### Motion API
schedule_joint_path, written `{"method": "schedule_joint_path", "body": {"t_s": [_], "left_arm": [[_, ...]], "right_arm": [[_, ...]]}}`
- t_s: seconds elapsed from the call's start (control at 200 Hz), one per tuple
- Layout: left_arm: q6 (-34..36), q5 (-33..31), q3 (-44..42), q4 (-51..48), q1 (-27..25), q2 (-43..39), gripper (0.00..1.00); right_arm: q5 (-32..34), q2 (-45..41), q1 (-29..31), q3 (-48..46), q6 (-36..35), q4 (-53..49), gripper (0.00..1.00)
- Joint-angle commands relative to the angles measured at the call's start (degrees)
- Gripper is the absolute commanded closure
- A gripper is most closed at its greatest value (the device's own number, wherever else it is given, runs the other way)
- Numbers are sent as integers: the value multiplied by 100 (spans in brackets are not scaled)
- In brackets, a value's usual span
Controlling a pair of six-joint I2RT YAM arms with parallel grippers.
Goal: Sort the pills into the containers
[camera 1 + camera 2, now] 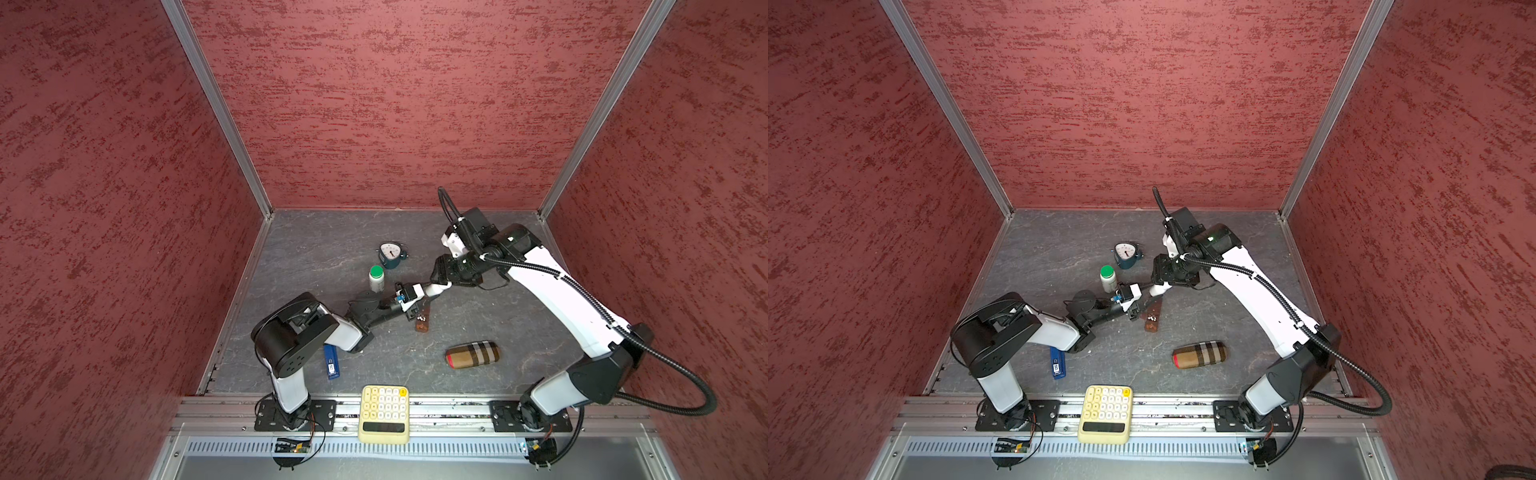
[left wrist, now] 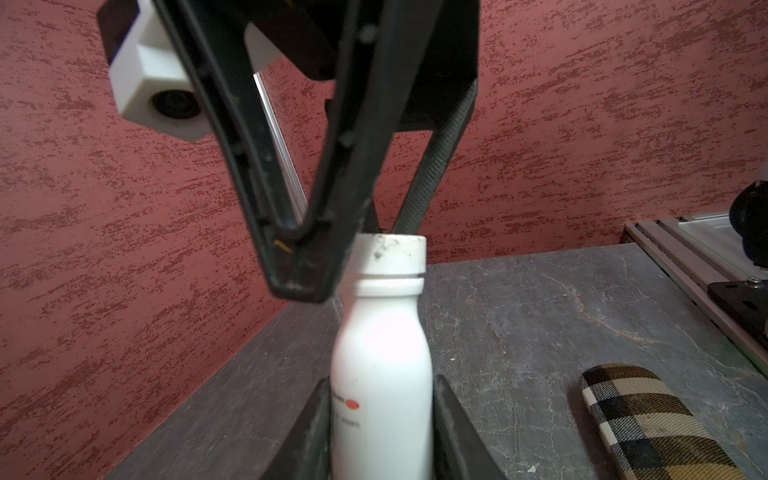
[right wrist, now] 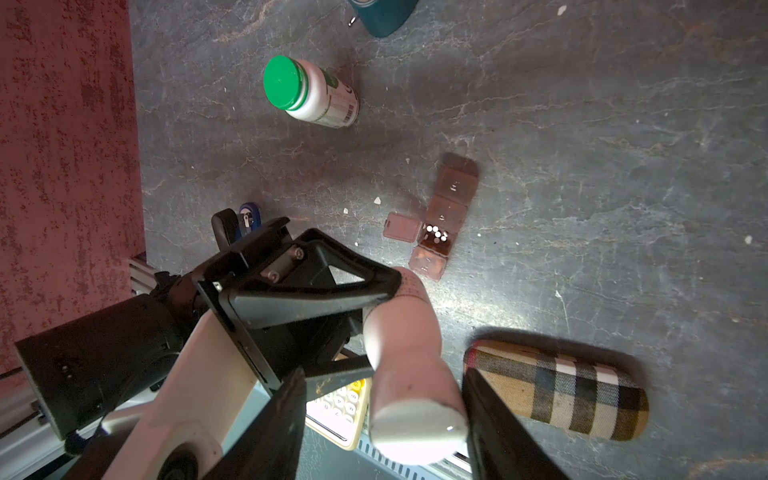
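Fingers [image 2: 309, 428] of the left gripper [image 2: 382, 390] are squeezing the white bottle [image 2: 380, 332]. The right gripper [image 3: 382, 374] is holding its fingers [image 3: 498, 419] open on both sides of the cap [image 3: 415, 424], one side not touching. The containers [image 3: 442, 216] are lying on the table [image 3: 582, 166] just below the fingers, one lid open, white pills [image 3: 435, 232] inside.

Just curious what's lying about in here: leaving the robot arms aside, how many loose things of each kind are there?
Bottles: 2, white bottle, green-capped bottle
Pill containers strip: 1
Plaid case: 1
Calculator: 1
Dial clock: 1
Blue stick: 1
Total: 7
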Motion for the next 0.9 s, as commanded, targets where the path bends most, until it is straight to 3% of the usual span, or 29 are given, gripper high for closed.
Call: {"method": "schedule_joint_path", "body": {"t_s": [0.0, 0.155, 0.346, 0.471, 0.897], "left_arm": [[-68, 1, -2, 33, 16, -59, 100], [-76, 0, -18, 33, 43, -92, 100], [-98, 27, -36, 33, 47, -155, 100], [-132, 35, -44, 33, 39, -178, 100], [-178, 18, -28, 28, -3, -200, 100]], "right_arm": [[-215, -195, 131, -38, 5, 44, 40], [-226, -255, 204, -51, -7, 11, 40], [599, -116, 130, 328, -35, -389, 33], [744, 10, 4, 583, -68, -364, 32], [169, 305, 28, 730, -202, -146, 34]]}}
